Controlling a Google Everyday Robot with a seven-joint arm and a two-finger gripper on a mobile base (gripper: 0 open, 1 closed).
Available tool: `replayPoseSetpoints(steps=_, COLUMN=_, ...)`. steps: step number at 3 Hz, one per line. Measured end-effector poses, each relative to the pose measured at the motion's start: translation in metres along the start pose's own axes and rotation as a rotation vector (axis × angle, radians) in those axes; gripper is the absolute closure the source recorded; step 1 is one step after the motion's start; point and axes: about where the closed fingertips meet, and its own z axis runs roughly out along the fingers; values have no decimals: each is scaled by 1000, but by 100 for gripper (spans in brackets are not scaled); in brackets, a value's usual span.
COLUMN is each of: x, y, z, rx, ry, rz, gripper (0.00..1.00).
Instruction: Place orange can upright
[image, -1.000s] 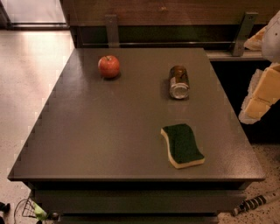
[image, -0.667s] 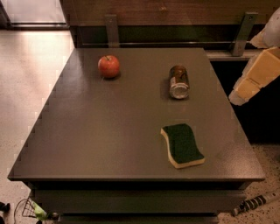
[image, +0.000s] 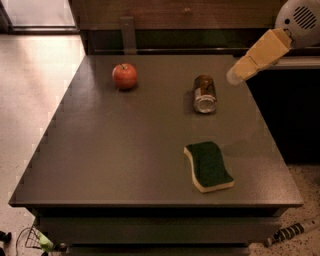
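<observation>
While the orange can (image: 205, 93) lies on its side right of the apple (image: 124, 76), the claw (image: 236, 75), farther right and in a state I cannot tell, should grip across its body.

One camera. It sits high off the near edge of the table (image: 125, 150), pitched steeply down, facing the far edge and the dark wood panel (image: 180, 20) behind it at 12 o'clock. Mid-range: the tabletop fills most of the frame, both near corners are in shot, and the table's front face shows at 6 o'clock. Pale floor (image: 30, 90) shows from 9 to 11 o'clock. From frame centre, the apple (image: 124, 76) is at 11 o'clock, the orange can (image: 204, 93) at 1 o'clock and the sponge (image: 208, 166) at 5 o'clock. The gripper (image: 234, 76) reaches in at the 2 o'clock corner, near the can and apart from it.
</observation>
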Motion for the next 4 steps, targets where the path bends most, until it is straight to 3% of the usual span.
replayPoseSetpoints(steps=1, x=-24, y=-9, z=14, rx=2, ry=-107, rz=163, gripper=0)
replayPoseSetpoints(steps=2, x=-28, y=-21, z=20, rx=33, ry=-179, rz=332, gripper=0)
replayPoseSetpoints(steps=3, x=-28, y=-21, z=20, rx=33, ry=-179, rz=332, gripper=0)
replayPoseSetpoints(steps=4, x=-40, y=-29, z=32, rx=48, ry=-139, rz=375, gripper=0)
